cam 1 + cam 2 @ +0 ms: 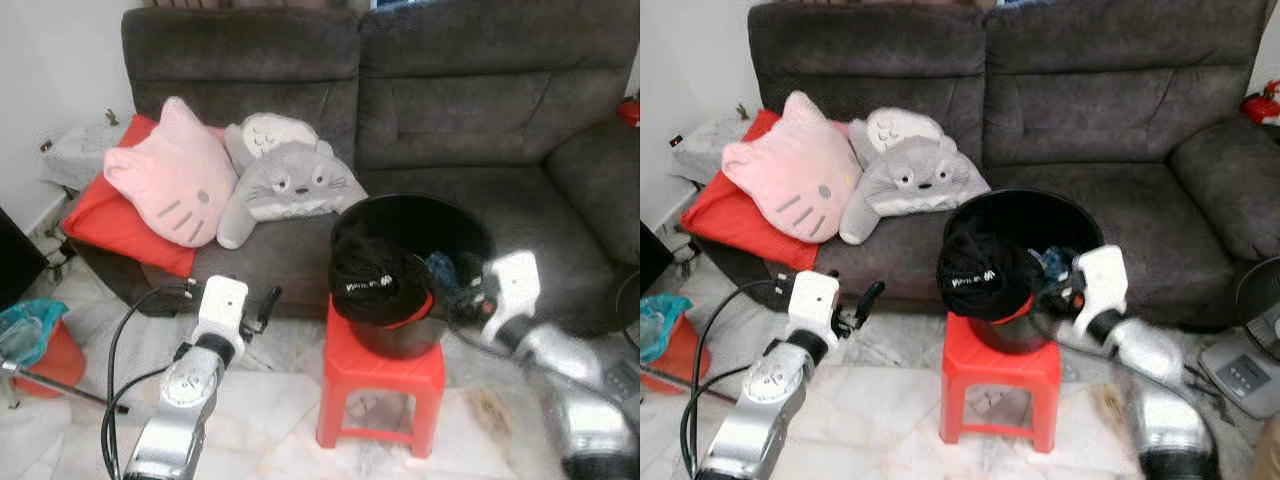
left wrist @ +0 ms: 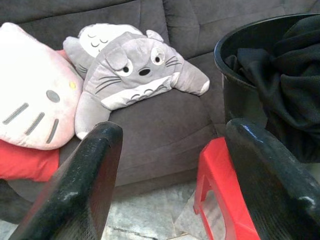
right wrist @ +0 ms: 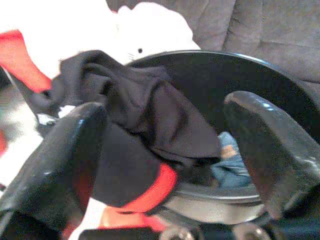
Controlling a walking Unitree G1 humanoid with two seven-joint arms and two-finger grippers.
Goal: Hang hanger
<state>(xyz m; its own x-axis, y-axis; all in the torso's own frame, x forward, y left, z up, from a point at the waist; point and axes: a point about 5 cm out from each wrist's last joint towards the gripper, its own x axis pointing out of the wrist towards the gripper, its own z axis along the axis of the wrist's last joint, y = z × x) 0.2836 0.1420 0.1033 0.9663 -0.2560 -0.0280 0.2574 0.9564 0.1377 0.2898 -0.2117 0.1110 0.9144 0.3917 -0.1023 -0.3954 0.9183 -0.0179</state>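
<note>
Right hand point(image 3: 160, 165) was held wide open and empty at the round black plastic bucket point(image 1: 470, 225) on the red plastic stool point(image 1: 385, 375), nearer than the open left hand point(image 2: 170, 175); no hanger could be made out.

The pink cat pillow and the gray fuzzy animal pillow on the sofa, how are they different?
The pink cat pillow is pink and smooth with a flat face, while the gray animal pillow is gray with a white belly patch. The pink cat pillow leans on a red cushion; the gray animal pillow sprawls on the sofa seat with arms spread out. Both have whiskers and pointy ears and sit side by side, touching.
</note>
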